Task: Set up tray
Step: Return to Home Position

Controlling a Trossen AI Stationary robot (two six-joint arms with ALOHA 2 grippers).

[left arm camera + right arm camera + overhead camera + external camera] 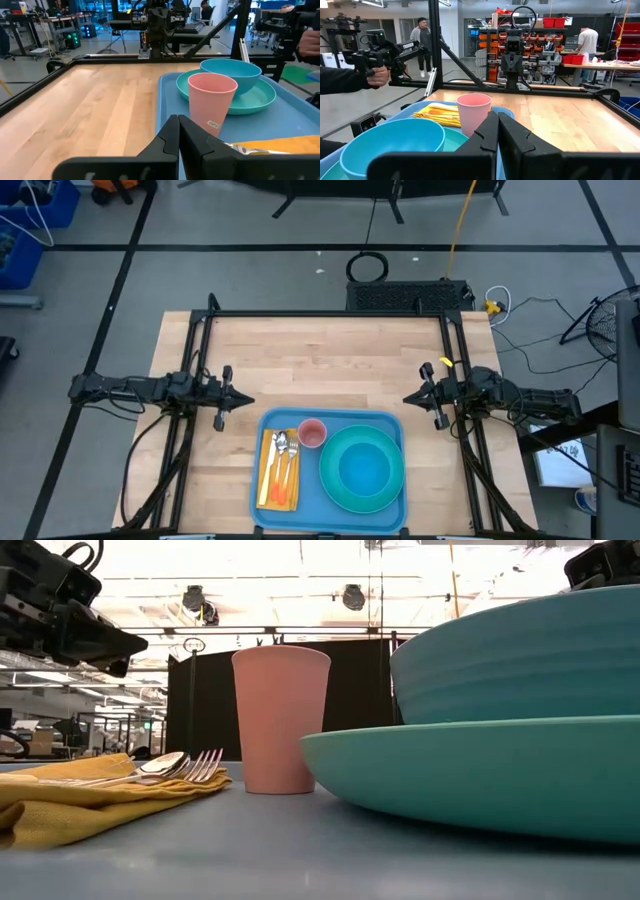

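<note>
The blue tray (340, 418) lies at the middle of the table's near edge. It carries a yellow napkin (270, 485) with a knife, a spoon and a fork on top, an upright pink cup (312, 433), and a teal plate (328, 475) with a blue bowl (364, 470) in it. My left gripper (245, 401) is shut and hovers over the wood just left of the tray's far left corner. My right gripper (408, 399) is shut and hovers just beyond the far right corner. Neither touches anything.
Bare wood (320, 360) covers the far half of the table. Black frame rails (330, 314) run along the far and side edges. In the right wrist view a person's hand (377, 75) holds a dark device beyond the table's near side.
</note>
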